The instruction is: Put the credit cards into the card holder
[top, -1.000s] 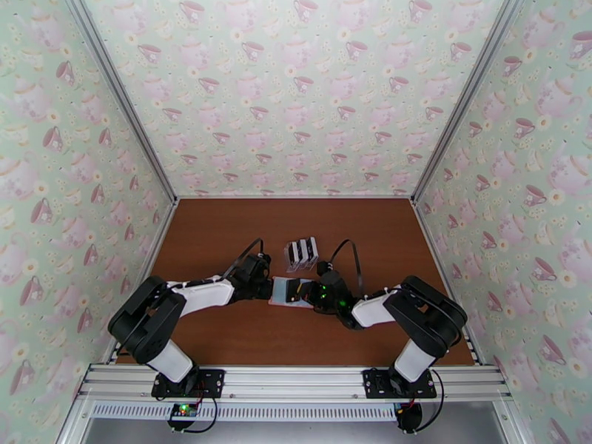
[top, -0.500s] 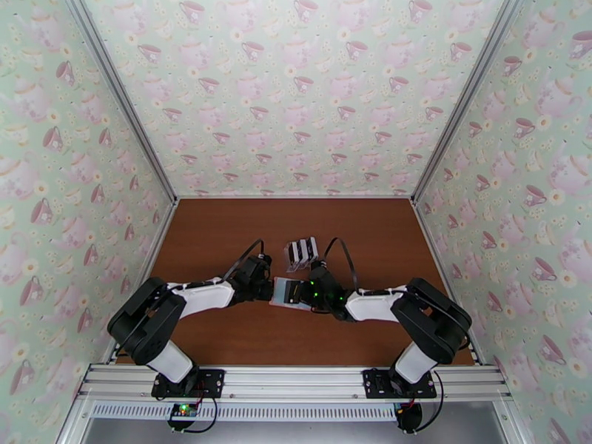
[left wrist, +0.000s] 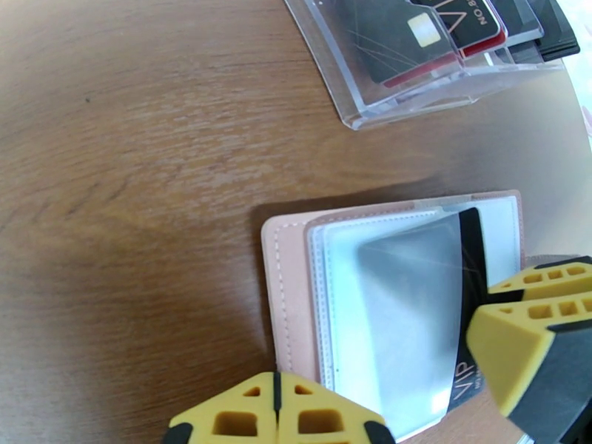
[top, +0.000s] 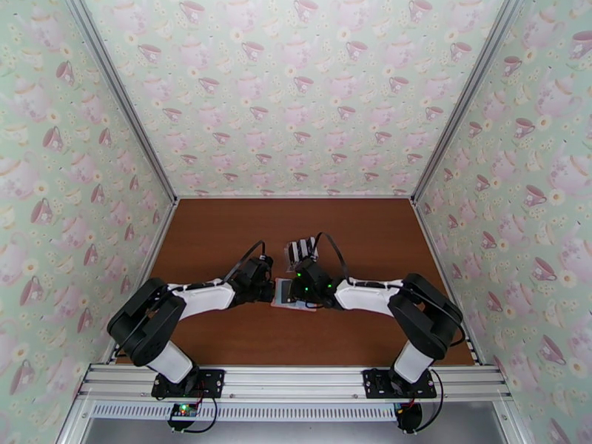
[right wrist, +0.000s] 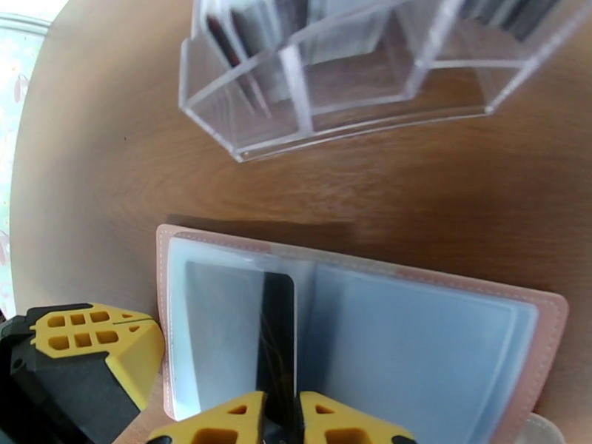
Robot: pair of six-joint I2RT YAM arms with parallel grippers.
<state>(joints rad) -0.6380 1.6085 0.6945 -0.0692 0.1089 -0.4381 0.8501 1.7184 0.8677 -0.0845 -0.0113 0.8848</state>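
The right gripper [right wrist: 280, 408] had its two yellow fingers squeezed narrow on a thin black plastic card [right wrist: 277, 327]. The card reached out from the fingers, and part of it was tucked under the see-through pocket on the left side of the pink folding wallet [right wrist: 549, 320]. The wallet lay open and flat in the middle of the brown wooden table [top: 222, 238], with its pale blue-grey pockets facing up.

The left gripper [left wrist: 277, 412] sat right at the wallet's left edge with its yellow fingers pressed together. I could not tell if it was pinching the pink cover.

Just past the wallet, on the far side, was a clear plastic rack [right wrist: 348, 90] with slots. More black cards [left wrist: 444, 24] were in it, and one had "VIP" written on it.
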